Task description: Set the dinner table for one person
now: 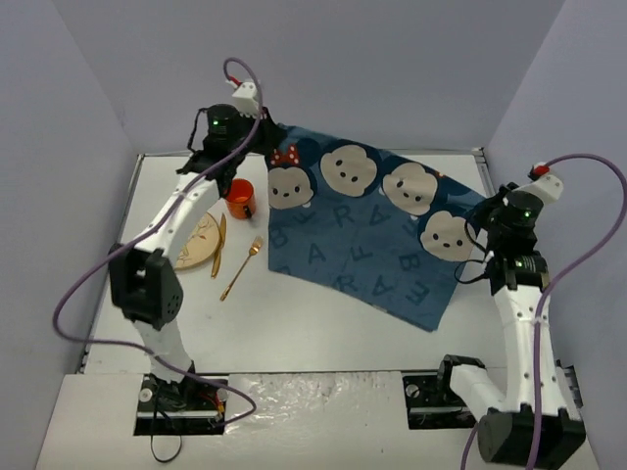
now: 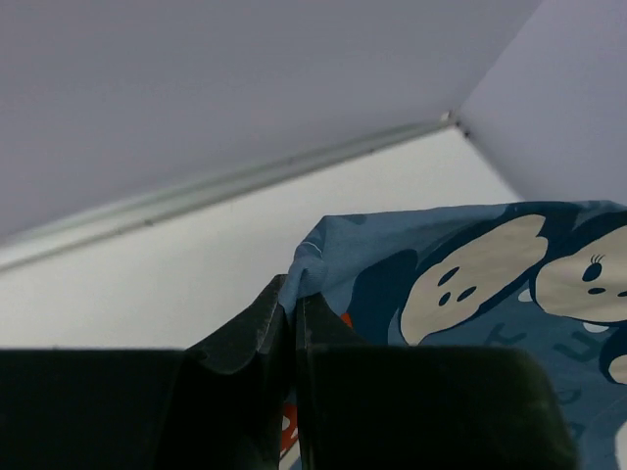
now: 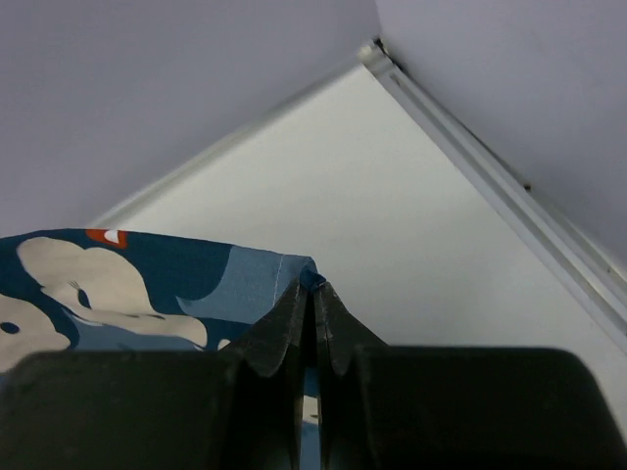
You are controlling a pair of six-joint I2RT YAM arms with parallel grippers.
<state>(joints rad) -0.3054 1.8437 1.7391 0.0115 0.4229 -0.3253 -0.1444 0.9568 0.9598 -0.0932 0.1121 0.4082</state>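
A dark blue cloth printed with letters and cartoon mouse faces is stretched over the white dinner table. My left gripper is shut on its far left corner; the left wrist view shows the cloth pinched at the fingertips. My right gripper is shut on its far right corner, and the right wrist view shows the cloth held at the tips. The far edge is lifted and the near edge lies on the table. An orange cup, a tan plate, a gold knife and a gold fork lie at the left.
Pale lavender-grey walls enclose the table on three sides. The arm bases stand at the near edge. Purple cables loop beside each arm.
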